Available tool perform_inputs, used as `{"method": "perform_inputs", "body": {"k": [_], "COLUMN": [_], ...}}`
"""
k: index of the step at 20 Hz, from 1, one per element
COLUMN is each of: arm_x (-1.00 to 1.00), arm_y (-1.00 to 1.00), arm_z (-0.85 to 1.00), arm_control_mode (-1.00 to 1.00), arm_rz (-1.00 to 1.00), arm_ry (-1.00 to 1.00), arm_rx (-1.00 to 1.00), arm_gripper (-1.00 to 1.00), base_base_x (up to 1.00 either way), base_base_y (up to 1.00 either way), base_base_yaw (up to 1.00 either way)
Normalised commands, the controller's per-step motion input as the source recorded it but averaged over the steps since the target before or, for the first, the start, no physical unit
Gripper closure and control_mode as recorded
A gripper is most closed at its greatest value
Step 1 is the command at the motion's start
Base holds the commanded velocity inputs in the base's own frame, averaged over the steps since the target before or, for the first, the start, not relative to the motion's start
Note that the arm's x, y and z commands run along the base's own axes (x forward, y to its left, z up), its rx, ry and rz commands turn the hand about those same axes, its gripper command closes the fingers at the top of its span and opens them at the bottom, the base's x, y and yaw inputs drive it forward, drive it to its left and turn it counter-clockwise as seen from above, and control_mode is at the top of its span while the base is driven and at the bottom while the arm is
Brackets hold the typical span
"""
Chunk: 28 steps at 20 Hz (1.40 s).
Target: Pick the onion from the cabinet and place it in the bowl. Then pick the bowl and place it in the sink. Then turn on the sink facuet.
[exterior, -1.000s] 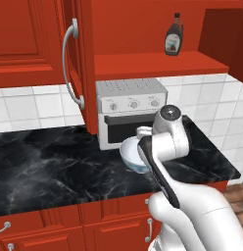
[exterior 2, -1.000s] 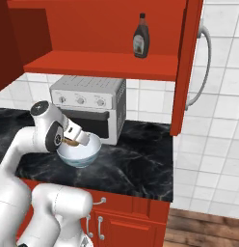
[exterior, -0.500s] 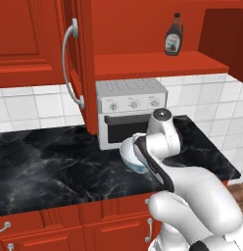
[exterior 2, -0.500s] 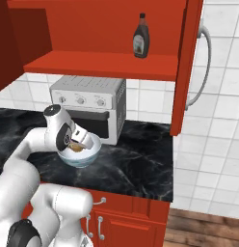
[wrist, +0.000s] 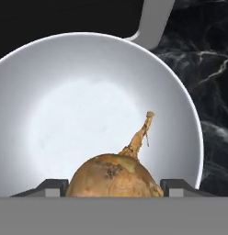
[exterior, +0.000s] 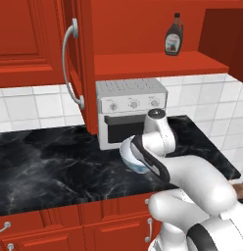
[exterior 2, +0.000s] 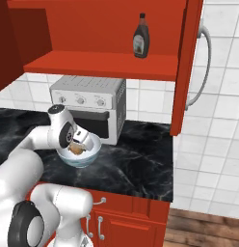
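Observation:
My gripper (wrist: 115, 187) is shut on the golden-brown onion (wrist: 113, 176), whose stem tail points up and away from the fingers. It hangs low over the inside of the white bowl (wrist: 88, 92). From the right base view the gripper (exterior 2: 79, 140) reaches down into the bowl (exterior 2: 85, 158) with the onion (exterior 2: 75, 149) at its rim level. The arm's wrist covers most of the bowl (exterior: 129, 158) in the left base view. The red cabinet door (exterior: 79, 59) stands open beside its red shelf (exterior: 157, 63). Sink and faucet are out of view.
A dark brown bottle (exterior: 173, 41) stands on the cabinet shelf. A silver toaster oven (exterior: 131, 105) sits right behind the bowl on the black marble counter (exterior: 45, 162). The open cabinet door (exterior 2: 186, 62) juts out over the counter to the right of the bowl.
The arm has bent down and drawn in, lowering the gripper with the onion deeper into the bowl. The bowl has stayed in place.

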Motion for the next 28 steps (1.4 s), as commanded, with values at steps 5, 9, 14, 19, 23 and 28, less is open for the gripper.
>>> {"method": "perform_inputs", "body": {"k": [5,9,14,19,23,28], "arm_x": [0.05,0.06,0.10,0.15,0.08,-0.03], "arm_y": [0.01,0.04,0.01,0.03,0.00,0.00], "arm_z": [-0.28,-0.24,-0.23,-0.10,0.05,0.53], "arm_control_mode": [-1.00,-1.00,-1.00,-1.00,-1.00,-1.00], "arm_rz": [0.05,0.04,0.03,0.02,0.00,0.00], "arm_ry": [0.00,0.00,0.00,0.00,0.00,-0.01], "arm_rx": [0.00,0.00,0.00,0.00,0.02,0.08], "arm_gripper": [1.00,1.00,1.00,-1.00,-1.00,-1.00], "base_base_x": [0.00,0.00,0.00,0.00,0.00,0.00], "base_base_y": [0.00,0.00,0.00,0.00,0.00,0.00], "base_base_yaw": [0.00,0.00,0.00,0.00,0.00,0.00]}}
